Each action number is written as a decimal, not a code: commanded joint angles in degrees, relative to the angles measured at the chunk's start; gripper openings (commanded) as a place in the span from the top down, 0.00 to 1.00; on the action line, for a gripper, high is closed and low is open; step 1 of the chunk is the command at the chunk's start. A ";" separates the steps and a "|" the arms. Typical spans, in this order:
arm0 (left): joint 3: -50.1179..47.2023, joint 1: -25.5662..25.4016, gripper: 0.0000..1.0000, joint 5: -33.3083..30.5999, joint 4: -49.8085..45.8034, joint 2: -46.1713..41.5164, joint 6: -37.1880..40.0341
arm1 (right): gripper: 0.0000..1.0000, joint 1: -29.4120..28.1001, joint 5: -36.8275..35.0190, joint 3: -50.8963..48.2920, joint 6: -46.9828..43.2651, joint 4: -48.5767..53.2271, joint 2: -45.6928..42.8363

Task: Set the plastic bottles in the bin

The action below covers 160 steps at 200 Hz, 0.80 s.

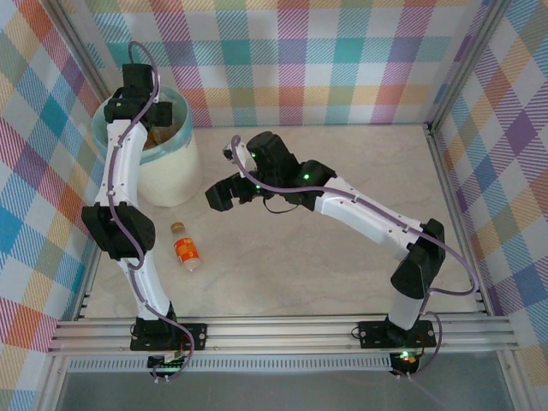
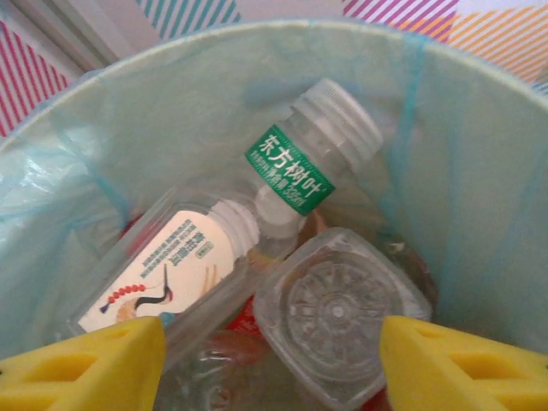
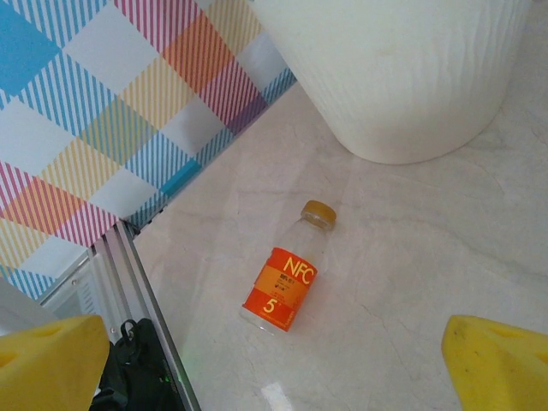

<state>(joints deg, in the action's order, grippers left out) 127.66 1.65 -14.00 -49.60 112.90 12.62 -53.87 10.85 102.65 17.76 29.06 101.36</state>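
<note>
Left gripper [image 2: 272, 347] hovering spread, empty, over bottles [image 2: 171, 274] in bin [image 2: 479, 171]; right gripper [image 3: 276, 347] gaping wide, orange-label bottle [image 3: 281, 287] lying below, untouched

Overhead and wrist views, all with bin [image 1: 175, 175] in view

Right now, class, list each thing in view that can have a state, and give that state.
bin: upright, bag-lined, partly filled.
orange-label bottle: lying on the table, capped.
green-label bottle: in the bin, capped, tilted.
white-label bottle: in the bin, slanted.
left gripper: open, empty, above the bin.
right gripper: open, empty, above the table.
</note>
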 commanded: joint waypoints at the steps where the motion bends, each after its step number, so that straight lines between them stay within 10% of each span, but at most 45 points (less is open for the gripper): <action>1: 2.58 0.46 0.32 5.38 -0.62 -6.99 -5.08 | 0.00 -1.03 1.19 1.97 -0.37 1.94 2.18; 50: -2.60 0.46 0.31 10.98 -0.85 -17.69 -12.98 | 0.00 -4.14 0.51 2.02 -1.50 2.05 6.59; 160: -52.69 0.46 0.26 12.50 3.26 -53.13 -28.45 | 0.00 -10.10 -2.76 8.29 -0.68 2.49 20.80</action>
<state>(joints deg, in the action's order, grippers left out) 81.80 1.69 -2.35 -48.45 66.26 -9.85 -62.89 9.04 107.44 17.15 30.63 118.54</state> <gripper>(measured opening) 0.736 0.998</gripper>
